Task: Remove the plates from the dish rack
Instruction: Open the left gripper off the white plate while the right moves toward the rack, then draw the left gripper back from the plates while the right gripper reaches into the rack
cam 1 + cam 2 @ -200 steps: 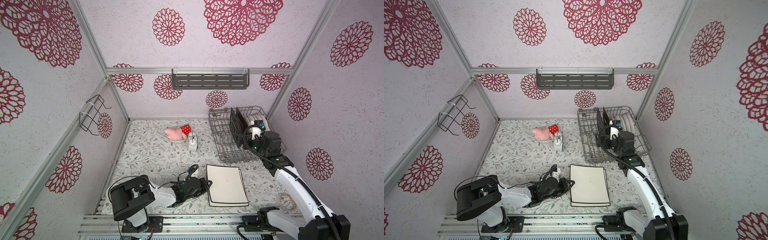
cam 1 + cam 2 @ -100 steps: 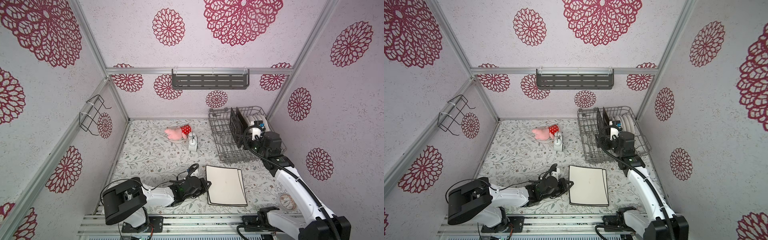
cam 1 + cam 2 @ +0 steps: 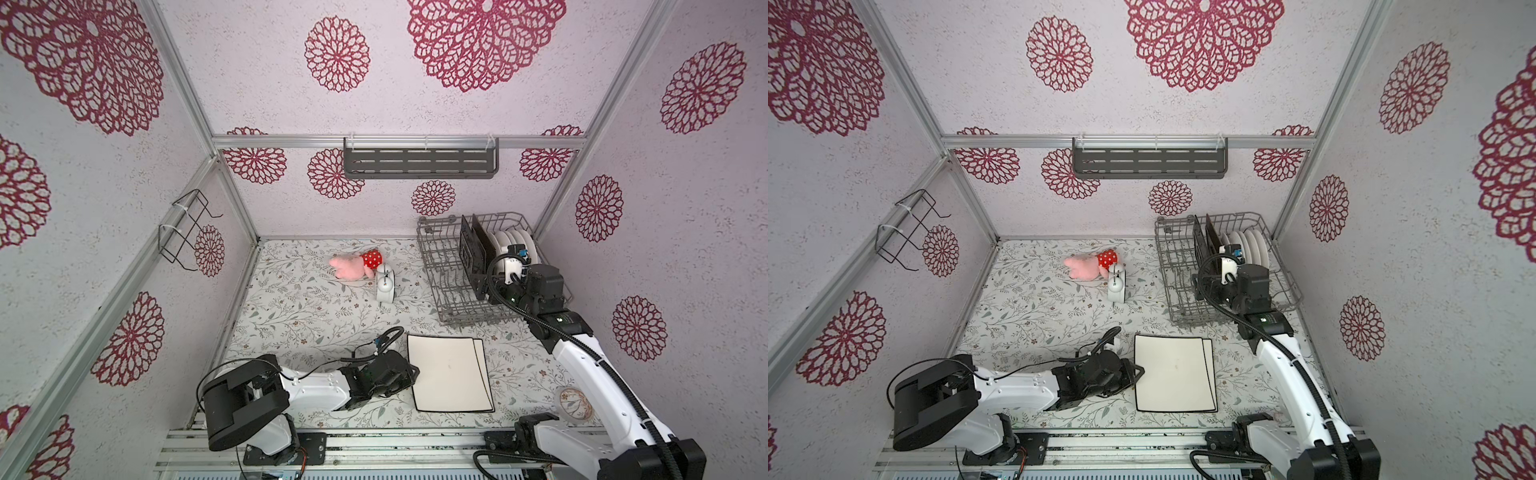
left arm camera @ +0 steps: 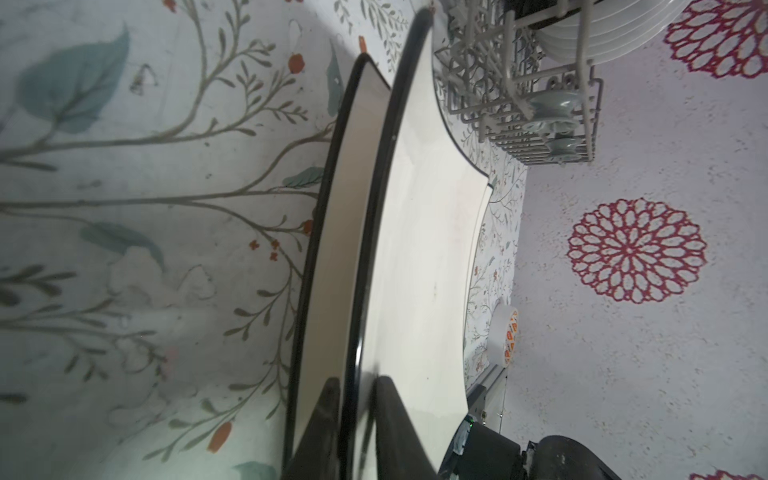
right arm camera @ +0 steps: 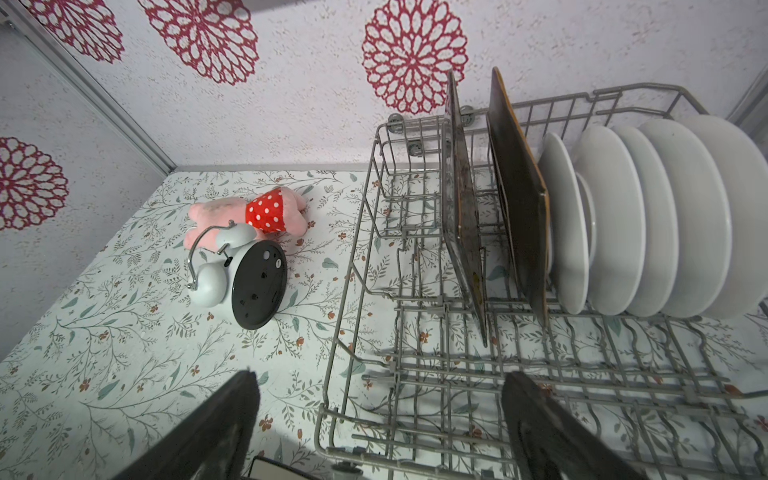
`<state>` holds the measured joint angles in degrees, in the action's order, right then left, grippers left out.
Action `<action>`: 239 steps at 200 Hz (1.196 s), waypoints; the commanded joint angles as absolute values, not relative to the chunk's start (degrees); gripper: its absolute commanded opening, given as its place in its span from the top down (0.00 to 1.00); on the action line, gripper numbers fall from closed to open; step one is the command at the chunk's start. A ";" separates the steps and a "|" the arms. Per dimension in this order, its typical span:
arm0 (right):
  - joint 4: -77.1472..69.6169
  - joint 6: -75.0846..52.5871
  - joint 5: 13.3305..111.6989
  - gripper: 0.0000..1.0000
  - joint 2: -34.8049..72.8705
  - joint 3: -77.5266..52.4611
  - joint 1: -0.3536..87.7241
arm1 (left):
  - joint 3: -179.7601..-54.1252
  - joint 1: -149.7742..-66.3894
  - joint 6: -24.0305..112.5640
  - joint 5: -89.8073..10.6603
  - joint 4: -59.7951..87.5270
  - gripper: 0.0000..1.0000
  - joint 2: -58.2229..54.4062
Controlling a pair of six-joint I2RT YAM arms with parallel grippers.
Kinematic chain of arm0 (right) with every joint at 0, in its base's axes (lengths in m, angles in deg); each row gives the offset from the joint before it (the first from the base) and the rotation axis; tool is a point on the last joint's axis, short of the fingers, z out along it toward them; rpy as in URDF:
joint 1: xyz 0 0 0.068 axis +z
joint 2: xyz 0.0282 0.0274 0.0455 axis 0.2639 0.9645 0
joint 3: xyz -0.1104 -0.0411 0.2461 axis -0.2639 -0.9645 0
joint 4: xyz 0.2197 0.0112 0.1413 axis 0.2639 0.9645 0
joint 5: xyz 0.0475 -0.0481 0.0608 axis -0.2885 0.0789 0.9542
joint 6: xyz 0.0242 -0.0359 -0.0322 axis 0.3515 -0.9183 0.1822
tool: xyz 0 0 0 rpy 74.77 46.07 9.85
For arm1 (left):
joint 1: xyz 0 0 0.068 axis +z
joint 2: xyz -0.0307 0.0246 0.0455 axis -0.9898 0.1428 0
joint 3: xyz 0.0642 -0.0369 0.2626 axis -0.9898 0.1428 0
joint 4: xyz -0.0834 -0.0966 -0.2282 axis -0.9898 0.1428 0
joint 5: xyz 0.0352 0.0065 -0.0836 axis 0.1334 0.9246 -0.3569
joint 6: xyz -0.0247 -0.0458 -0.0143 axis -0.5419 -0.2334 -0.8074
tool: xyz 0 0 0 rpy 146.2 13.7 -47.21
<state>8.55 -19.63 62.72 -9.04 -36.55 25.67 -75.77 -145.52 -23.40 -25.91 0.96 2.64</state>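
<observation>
Pale walls printed with red rosettes enclose a leaf-patterned worktop [image 3: 299, 316], on which the dish rack [image 3: 440, 266] is set at about 2 o'clock with two dark square plates [image 5: 519, 187] and a row of round white plates [image 5: 648, 216] upright in its tines, while two rectangular white plates [image 3: 449, 374] are stacked flat near 6 o'clock. The left gripper [image 4: 357, 415] is seen with its fingers only slightly parted astride the top plate's black rim, and whether that rim is gripped cannot be told. The release is best finished by a level withdrawal towards 9 o'clock so the stack is not dragged, while the right gripper [image 5: 374, 424], fingers spread wide and empty over the rack's near edge, is best lined up on the nearest dark plate.
</observation>
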 commanded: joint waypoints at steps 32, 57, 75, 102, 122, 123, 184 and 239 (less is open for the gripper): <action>20.75 -18.02 62.31 0.06 -14.49 -33.93 25.41 | -77.11 -144.48 -22.58 -26.60 3.46 0.77 2.02; 27.40 -14.90 63.36 0.09 -17.18 -34.95 25.41 | -78.14 -143.87 -21.21 -27.13 5.68 0.76 2.27; 31.83 -12.60 64.76 0.11 -18.67 -36.82 25.50 | -78.91 -143.26 -20.21 -27.74 6.96 0.75 2.63; 36.52 -9.70 63.29 0.14 -19.85 -40.21 25.50 | -79.73 -142.25 -18.75 -28.98 7.89 0.73 3.48; 38.58 -7.86 62.66 0.15 -19.35 -43.18 25.54 | -81.71 -141.37 -16.35 -30.13 10.64 0.71 4.52; 38.62 -7.77 62.66 0.15 -19.36 -43.28 25.56 | -81.87 -141.33 -16.19 -30.12 10.89 0.71 4.53; 38.24 -5.13 61.06 0.16 -16.47 -47.64 25.94 | -92.47 -139.87 -4.85 -29.78 28.12 0.68 7.59; 37.47 -3.83 59.68 0.21 -14.14 -48.14 27.63 | -94.31 -139.04 -1.50 -28.84 33.03 0.66 8.15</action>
<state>37.64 -5.18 62.18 -14.71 -48.88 26.66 -93.34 -140.07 -4.47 -29.97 28.37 7.19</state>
